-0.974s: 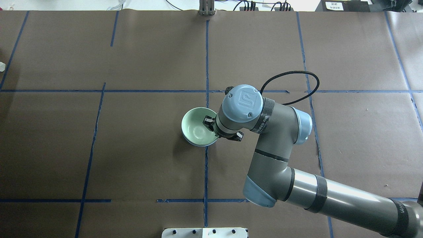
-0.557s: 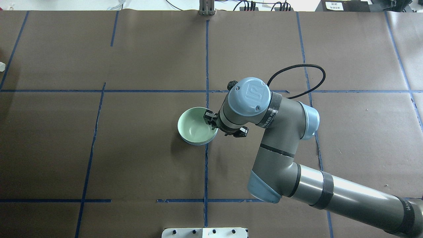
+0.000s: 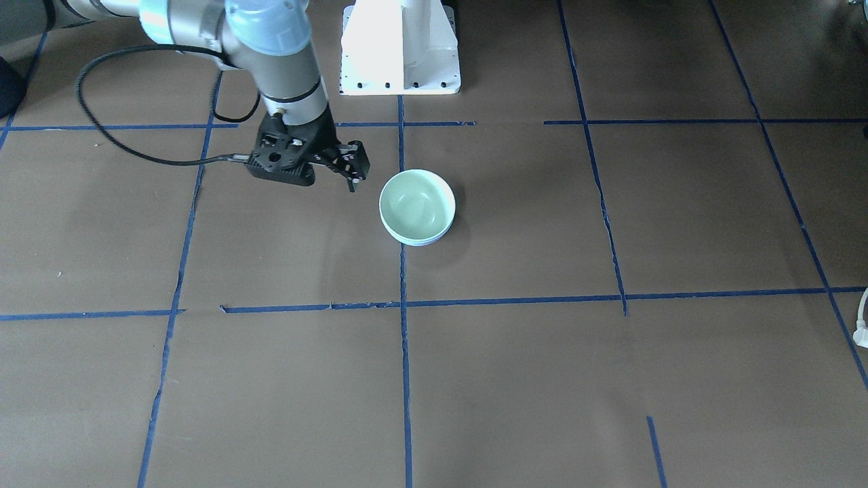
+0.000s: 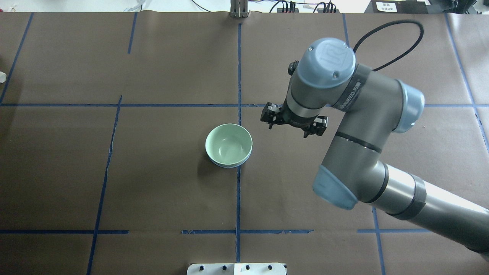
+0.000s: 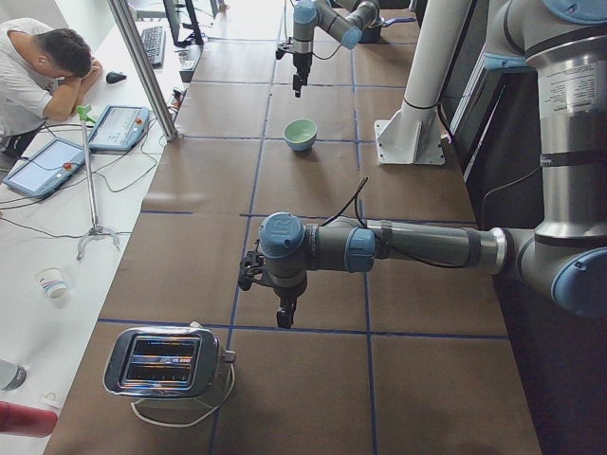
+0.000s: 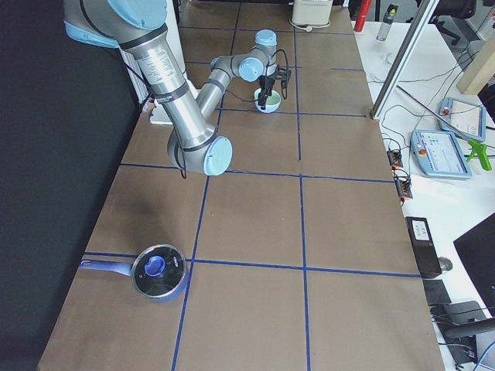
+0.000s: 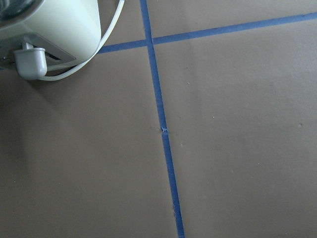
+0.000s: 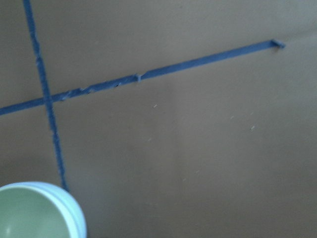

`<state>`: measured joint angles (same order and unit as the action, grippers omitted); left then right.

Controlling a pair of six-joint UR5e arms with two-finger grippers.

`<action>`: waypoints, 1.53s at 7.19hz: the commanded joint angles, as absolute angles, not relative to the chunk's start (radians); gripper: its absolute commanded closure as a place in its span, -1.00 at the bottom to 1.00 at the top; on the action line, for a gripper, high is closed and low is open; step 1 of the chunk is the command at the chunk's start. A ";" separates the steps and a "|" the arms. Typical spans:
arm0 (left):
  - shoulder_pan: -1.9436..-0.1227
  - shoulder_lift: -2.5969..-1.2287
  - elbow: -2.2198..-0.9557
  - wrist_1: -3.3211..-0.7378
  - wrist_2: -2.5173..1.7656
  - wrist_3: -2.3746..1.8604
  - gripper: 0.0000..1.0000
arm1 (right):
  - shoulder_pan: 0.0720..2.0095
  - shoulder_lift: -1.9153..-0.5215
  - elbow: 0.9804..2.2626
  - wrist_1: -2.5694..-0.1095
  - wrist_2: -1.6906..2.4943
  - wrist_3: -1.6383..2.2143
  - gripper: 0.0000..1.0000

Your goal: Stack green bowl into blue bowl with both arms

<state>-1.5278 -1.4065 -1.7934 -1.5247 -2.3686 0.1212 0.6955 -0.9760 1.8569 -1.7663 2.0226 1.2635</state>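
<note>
The green bowl (image 4: 228,144) sits nested inside the blue bowl (image 4: 230,165) at the table's middle; only a thin blue rim shows under it. Both also show in the front-facing view, the green bowl (image 3: 416,200) above the blue rim (image 3: 419,241), and in the right wrist view's lower left corner (image 8: 29,213). My right gripper (image 4: 293,124) is open and empty, raised above the table to the right of the bowls and apart from them; it also shows in the front-facing view (image 3: 315,177). My left gripper (image 5: 283,318) hangs far off near a toaster; it is open.
A silver toaster (image 5: 166,362) with a white cord stands at the table's left end, close to my left gripper. A blue pot with a glass lid (image 6: 158,272) lies at the right end. The white pedestal (image 3: 400,47) stands at the robot's side.
My right gripper has left the green bowl's right rim, risen and moved right and away from it. The green bowl has settled level in the blue bowl.
</note>
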 commanded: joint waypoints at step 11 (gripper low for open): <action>-1.528 -1.385 -1.766 -1.523 -2.353 0.130 -1.00 | 1.572 -1.660 1.683 -1.772 2.304 -0.249 -1.00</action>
<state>-1.5279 -1.3889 -1.7679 -1.5239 -2.3550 0.1301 1.5710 -1.6565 1.6815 -1.7724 2.3059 -0.2579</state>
